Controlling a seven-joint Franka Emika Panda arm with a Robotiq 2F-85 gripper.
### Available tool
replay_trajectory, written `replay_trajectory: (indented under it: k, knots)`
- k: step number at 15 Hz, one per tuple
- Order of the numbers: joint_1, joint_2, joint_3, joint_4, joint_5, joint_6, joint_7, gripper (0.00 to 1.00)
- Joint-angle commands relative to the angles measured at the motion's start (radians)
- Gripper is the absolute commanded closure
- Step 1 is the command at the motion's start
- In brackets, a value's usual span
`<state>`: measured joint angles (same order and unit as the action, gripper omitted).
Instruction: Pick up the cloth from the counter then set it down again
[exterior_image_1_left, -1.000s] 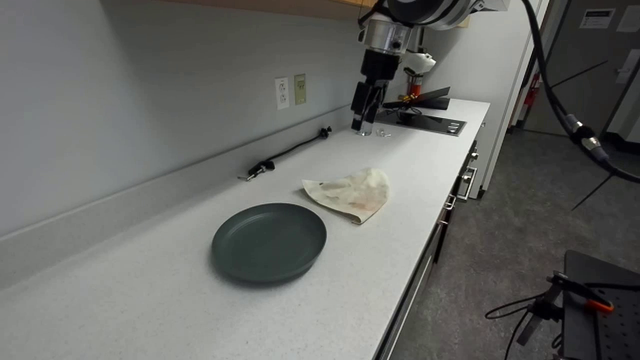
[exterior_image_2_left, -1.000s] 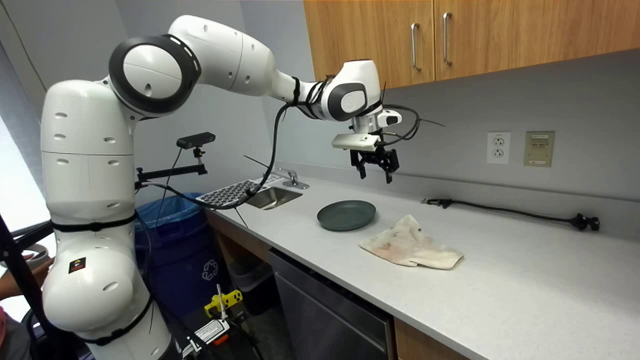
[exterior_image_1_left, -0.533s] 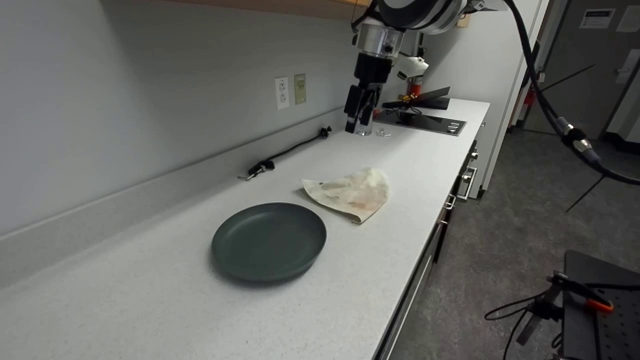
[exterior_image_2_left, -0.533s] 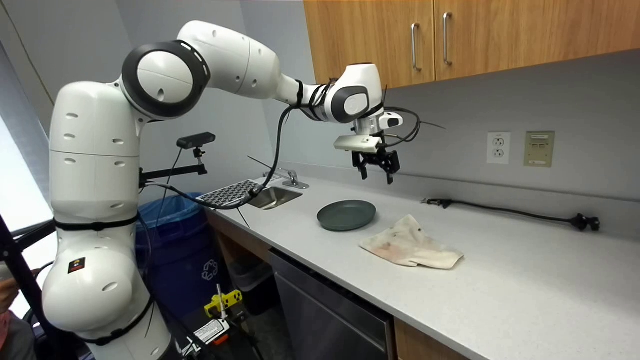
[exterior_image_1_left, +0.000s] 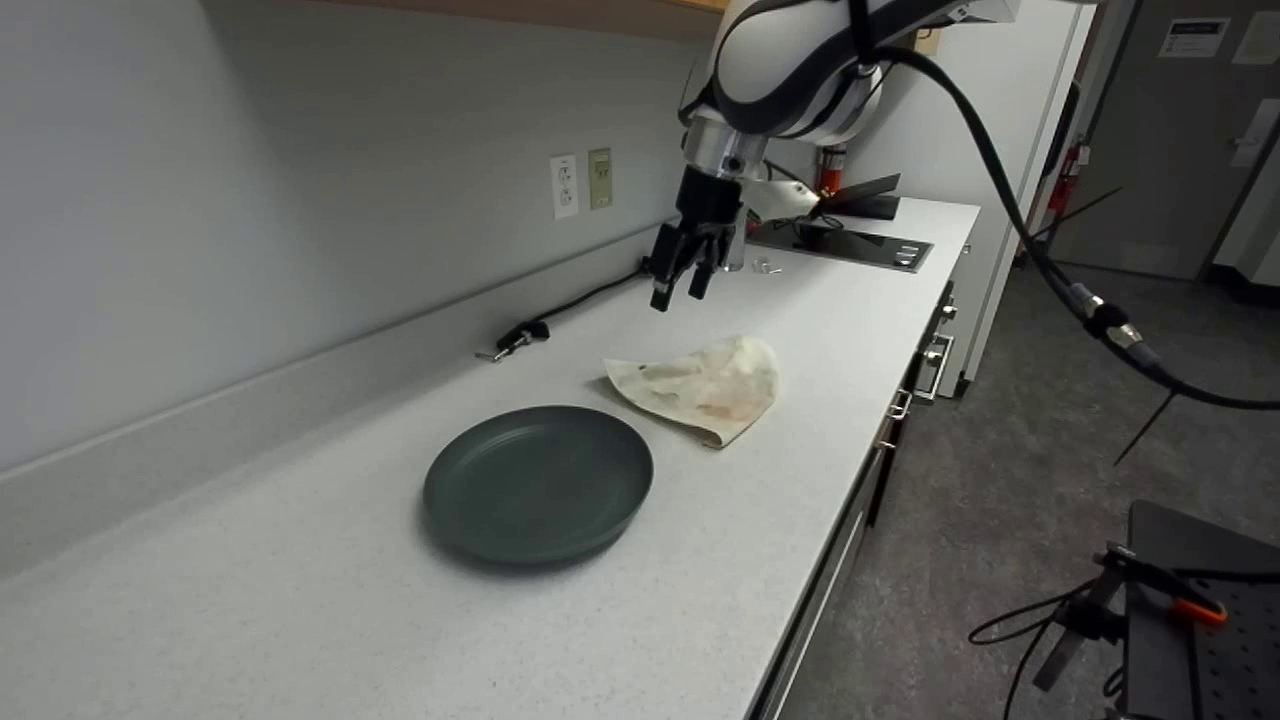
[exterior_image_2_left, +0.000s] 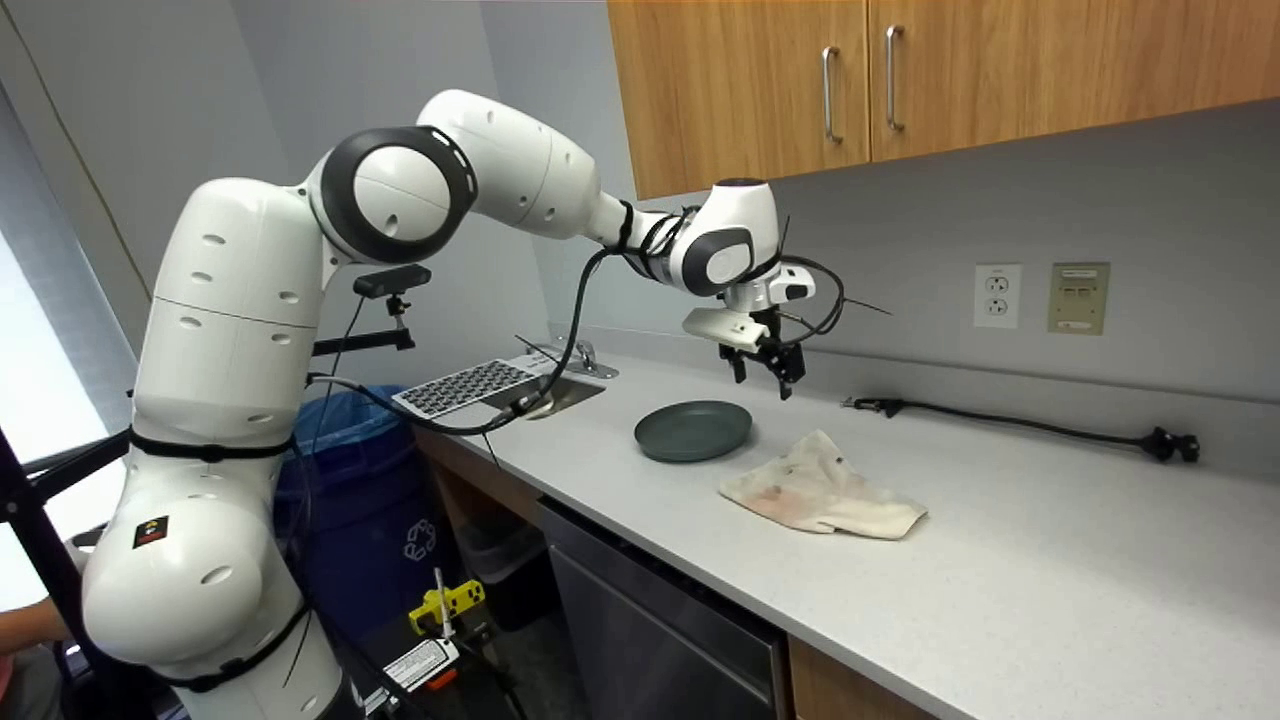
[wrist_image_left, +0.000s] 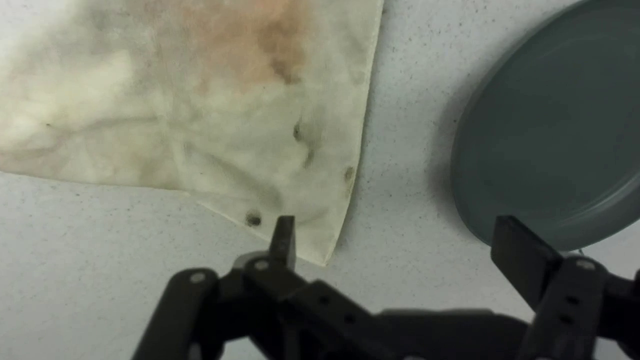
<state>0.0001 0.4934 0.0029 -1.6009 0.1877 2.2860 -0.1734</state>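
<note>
Stained cream cloth (wrist_image_left: 210, 110) lies on the bench (exterior_image_1_left: 300, 610); the claw (wrist_image_left: 394, 222), spread, hangs above, near the cloth's pointed corner. Likely best: centre that corner, lower nearly to the bench, then pinch, clear of the dark green plate (wrist_image_left: 560, 130).

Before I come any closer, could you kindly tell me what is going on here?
A robot arm is at work on a stained cloth, meant to be picked up and set down again. At this moment its gripper hangs above the counter, jaws open and holding nothing. The cloth lies uneven on the counter beside a dark green plate, with a gap between them in the wrist view. The pick-up is probably yet to come.
</note>
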Motion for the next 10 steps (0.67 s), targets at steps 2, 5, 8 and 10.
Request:
replay_trajectory:
  k: [2,5,8,10]
  knots:
    - [-0.022,0.172,0.026,0.167,0.007,0.08,0.072,0.0]
    - [-0.023,0.252,0.023,0.251,-0.001,0.096,0.121,0.0]
    - [-0.023,0.314,0.027,0.324,0.002,0.086,0.159,0.0]
    - [-0.024,0.349,0.033,0.362,0.011,0.081,0.185,0.0]
